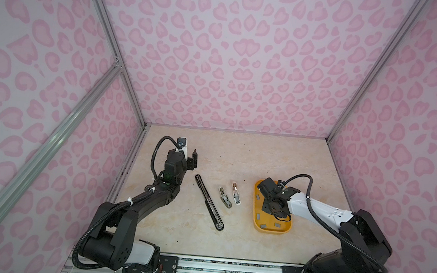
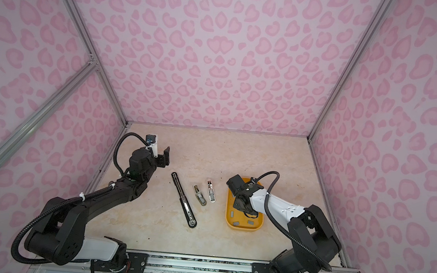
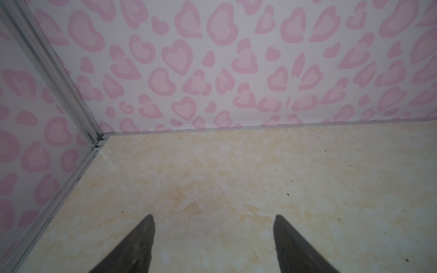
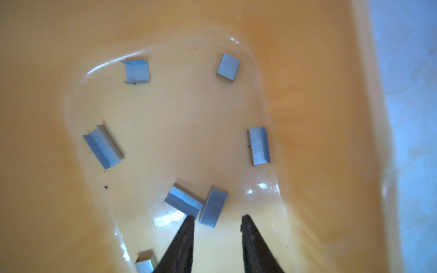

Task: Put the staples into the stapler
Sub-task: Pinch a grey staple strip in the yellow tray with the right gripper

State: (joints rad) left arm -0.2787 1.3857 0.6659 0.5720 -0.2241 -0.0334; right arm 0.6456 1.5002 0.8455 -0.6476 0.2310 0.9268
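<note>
Several staples, short grey metal strips, lie scattered on the floor of a yellow tray point(image 4: 307, 118). My right gripper point(image 4: 217, 216) reaches down into this tray, open with a narrow gap. The near end of one staple strip point(image 4: 212, 208) sits between the fingertips, close against one finger and apart from the other. A second strip point(image 4: 183, 201) touches it. On the table left of the tray lie a long black stapler point(image 1: 209, 202) and two small staplers point(image 1: 225, 197) point(image 1: 236, 193). My left gripper point(image 3: 214, 216) hangs open and empty over bare table at the far left.
The tray point(image 1: 271, 231) stands right of centre, with the right arm's wrist point(image 1: 274, 200) covering its far half. Loose strips point(image 1: 263, 224) show at its near end. Pink patterned walls close off the left, back and right. A metal rail runs along the front edge.
</note>
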